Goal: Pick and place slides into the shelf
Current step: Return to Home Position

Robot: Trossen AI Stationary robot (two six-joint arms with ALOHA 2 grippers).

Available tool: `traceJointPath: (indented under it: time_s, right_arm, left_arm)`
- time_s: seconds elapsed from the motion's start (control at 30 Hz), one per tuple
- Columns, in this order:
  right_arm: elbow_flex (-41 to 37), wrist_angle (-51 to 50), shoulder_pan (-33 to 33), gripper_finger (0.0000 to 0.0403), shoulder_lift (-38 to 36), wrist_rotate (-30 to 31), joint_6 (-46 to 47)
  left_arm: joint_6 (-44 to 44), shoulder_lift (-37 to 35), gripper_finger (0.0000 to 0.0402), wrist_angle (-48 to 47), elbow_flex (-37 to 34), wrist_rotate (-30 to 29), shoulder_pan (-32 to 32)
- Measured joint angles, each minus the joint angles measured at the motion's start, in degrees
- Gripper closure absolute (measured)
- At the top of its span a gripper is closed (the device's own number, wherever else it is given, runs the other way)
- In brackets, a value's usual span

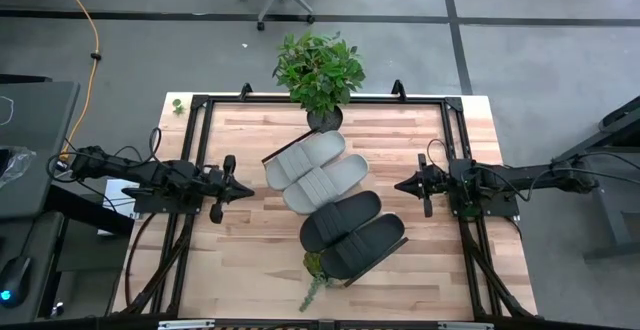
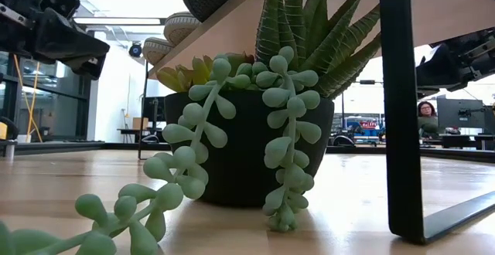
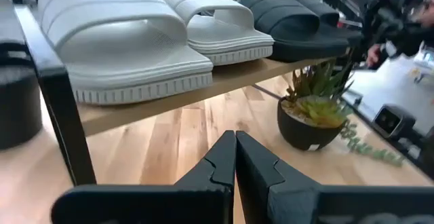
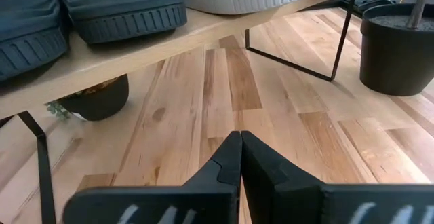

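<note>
Pressed together and holding nothing, the left end effector (image 1: 240,187) hangs over the left side of the light slatted wooden bench (image 1: 250,270), its tips aimed at the shelf. The right end effector (image 1: 402,184) mirrors it on the right side, its fingers likewise closed and empty. Both are well apart from the footwear.

All four slides sit in a row on the long light-wood shelf with thin dark metal frame (image 3: 169,102), which runs diagonally across the middle of the bench. The two light grey open-toe slides (image 1: 315,170) are at the far end, by the leafy green potted plant (image 1: 320,70). The two matte black slides (image 1: 352,232) are at the near end. A small dark pot of spiky succulent with trailing bead-like stems (image 3: 312,119) stands under the shelf's near end.

The placing looks finished, so what remains is judged to be pulling the arms back to rest. The risk now is contact on the way out. Each end effector points straight at the shelf at about board height, so a forward or sweeping motion could knock a metal leg or the board edge. That could jolt the slides, and the outermost black one looks likeliest to slip off. The succulent pot could also be tipped by a low swing.
</note>
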Motion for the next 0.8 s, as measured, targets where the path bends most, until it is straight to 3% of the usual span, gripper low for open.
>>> traceJointPath:
  time_s: [0.57, 0.8]
  right_arm:
    - [0.0, -0.1, 0.0, 0.0403, 0.0, -0.2, 2.2]
    - [0.0, -0.1, 0.0, 0.0403, 0.0, -0.2, 2.2]
  left_arm:
    - [13.8, 0.0, 0.0401, 2.6, 0.0, -12.2, 0.0]
    - [17.4, -0.2, 0.0401, 8.6, -1.4, -11.3, -0.1]
